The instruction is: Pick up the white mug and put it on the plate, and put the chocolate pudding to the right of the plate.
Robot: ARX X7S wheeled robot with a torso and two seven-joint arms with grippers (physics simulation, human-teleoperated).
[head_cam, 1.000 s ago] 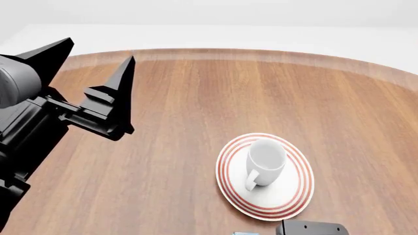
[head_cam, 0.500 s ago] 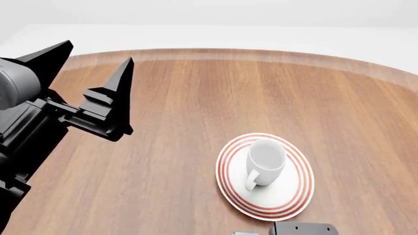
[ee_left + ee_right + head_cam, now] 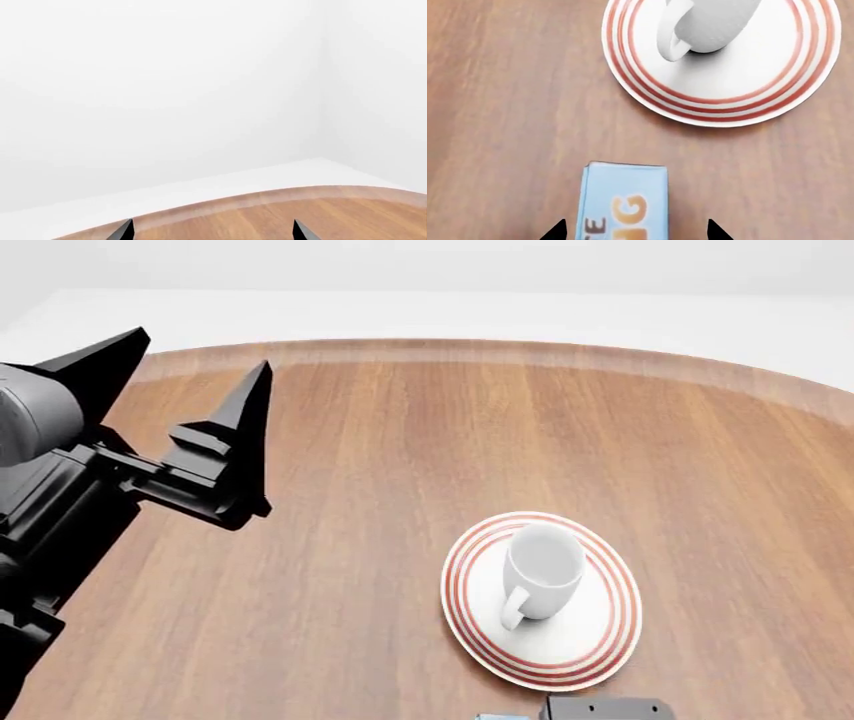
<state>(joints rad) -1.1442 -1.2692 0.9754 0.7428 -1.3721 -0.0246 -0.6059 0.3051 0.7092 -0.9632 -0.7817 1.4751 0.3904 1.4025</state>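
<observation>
The mug (image 3: 541,570) sits upright on the plate (image 3: 587,645), a bit off-centre toward the far-left side, handle pointing back at the robot, so step 1 looks done. What's left is the pudding box (image 3: 622,200). It lies flat on the table (image 3: 400,440), blue face up, on the robot's side of the plate & near its rim but not touching. In the head view only a sliver of it shows at the bottom edge.

Right gripper (image 3: 634,231) hangs over the box w/ jaws wide, one tip either side of it & clear of both long edges. Looks like it's lined up to drop & pinch across the narrow width; nothing is held yet. Next move prob needs a straight descent so neither tip clips the box top.

Left gripper (image 3: 187,400) is parked high over the table's left side, well apart from everything, jaws spread wide & empty, prob kept out of the right arm's way. Its wrist cam sees only the wall & the far table edge.
</observation>
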